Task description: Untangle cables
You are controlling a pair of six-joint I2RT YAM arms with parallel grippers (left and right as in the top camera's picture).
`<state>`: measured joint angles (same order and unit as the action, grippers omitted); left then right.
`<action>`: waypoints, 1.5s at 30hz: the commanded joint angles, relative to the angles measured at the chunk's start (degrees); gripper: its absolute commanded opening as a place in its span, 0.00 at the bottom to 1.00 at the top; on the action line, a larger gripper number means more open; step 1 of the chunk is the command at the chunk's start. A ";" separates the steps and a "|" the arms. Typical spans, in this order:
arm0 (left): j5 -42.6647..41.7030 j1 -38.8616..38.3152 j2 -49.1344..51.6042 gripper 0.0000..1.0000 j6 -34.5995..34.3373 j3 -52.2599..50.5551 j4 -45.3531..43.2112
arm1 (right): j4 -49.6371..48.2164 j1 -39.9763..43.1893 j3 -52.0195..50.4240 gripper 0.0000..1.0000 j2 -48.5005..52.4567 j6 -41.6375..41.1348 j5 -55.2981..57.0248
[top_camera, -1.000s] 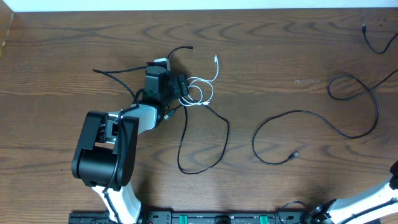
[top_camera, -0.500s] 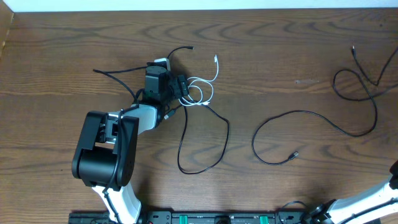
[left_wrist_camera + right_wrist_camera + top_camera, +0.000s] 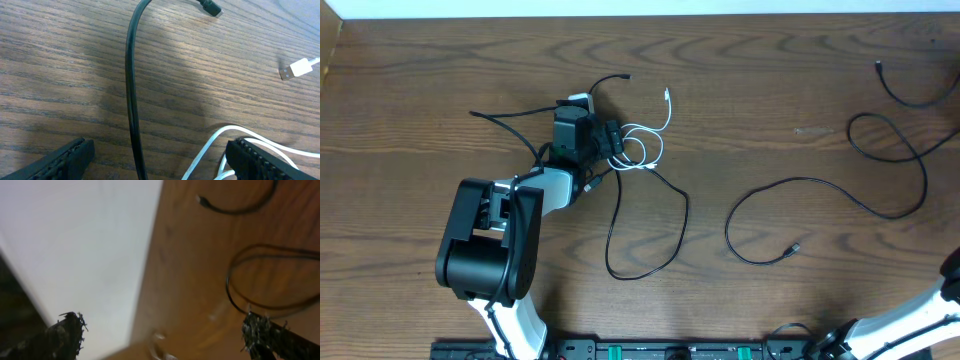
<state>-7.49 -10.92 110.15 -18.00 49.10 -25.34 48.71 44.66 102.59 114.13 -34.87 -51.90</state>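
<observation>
Left end effector (image 3: 160,150) and right end effector (image 3: 162,320) both unclenched above brown wood-grain table (image 3: 770,120), white wall (image 3: 75,240) beyond

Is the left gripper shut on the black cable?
No: the left gripper is open, its fingers wide apart with the black cable running free between them.

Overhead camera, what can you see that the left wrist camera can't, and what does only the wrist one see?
Only overhead: the whole left arm, and a long black cable lying far to the right, apart from the tangle. Only left wrist: the open left gripper up close, its ridged fingers on either side of a thin black cable. Both: that thin black cable with its plug, the white cable with its plug, and the wooden table.
</observation>
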 commanded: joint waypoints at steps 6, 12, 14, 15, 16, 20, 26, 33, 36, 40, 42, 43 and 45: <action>-1.07 0.17 0.20 0.89 0.11 -0.11 1.14 | 15.19 -12.41 0.37 0.99 -1.18 27.26 14.95; -1.07 0.17 0.22 0.89 0.11 -0.11 1.11 | 22.05 -22.86 0.37 0.99 -1.18 29.38 30.51; -1.07 0.17 0.22 0.89 0.11 -0.11 1.14 | 23.93 -26.27 0.37 0.99 -1.18 29.14 33.75; -1.07 0.20 0.22 0.89 0.11 -0.11 1.11 | 24.83 -28.15 0.37 0.99 -1.18 29.16 34.58; -1.07 0.17 0.22 0.89 0.09 -0.11 1.11 | 25.44 -29.49 0.37 0.99 -1.18 29.11 34.88; -1.07 0.17 0.22 0.89 0.11 -0.11 1.11 | 27.21 -36.02 0.35 0.99 -1.18 26.40 34.82; -1.07 0.17 0.22 0.89 0.11 -0.11 1.14 | 29.31 -45.51 -0.81 0.99 -1.16 23.76 29.14; -1.07 0.20 0.22 0.90 0.11 -0.11 1.11 | 26.84 -58.31 -6.25 0.94 -1.18 7.17 41.57; -1.07 0.17 0.22 0.90 0.11 -0.11 1.11 | 26.49 -64.54 -9.09 0.93 -1.16 -2.38 48.59; -1.07 0.20 0.22 0.89 0.11 -0.11 1.11 | 23.80 -69.55 -12.24 0.93 -1.18 -6.64 48.92; -1.07 0.20 0.22 0.89 0.11 -0.11 1.11 | 21.44 -71.25 -14.73 0.92 -1.18 -8.66 49.00; -1.07 0.20 0.22 0.89 0.11 -0.11 1.11 | 19.91 -71.97 -16.39 0.92 -1.16 -9.53 49.00; -1.07 0.20 0.22 0.89 0.11 -0.11 1.11 | 16.90 -72.91 -20.06 0.90 -1.18 -11.21 48.96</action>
<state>-7.60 -10.92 110.15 -17.98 49.10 -25.30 67.66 -27.20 86.65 114.04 -40.03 -5.32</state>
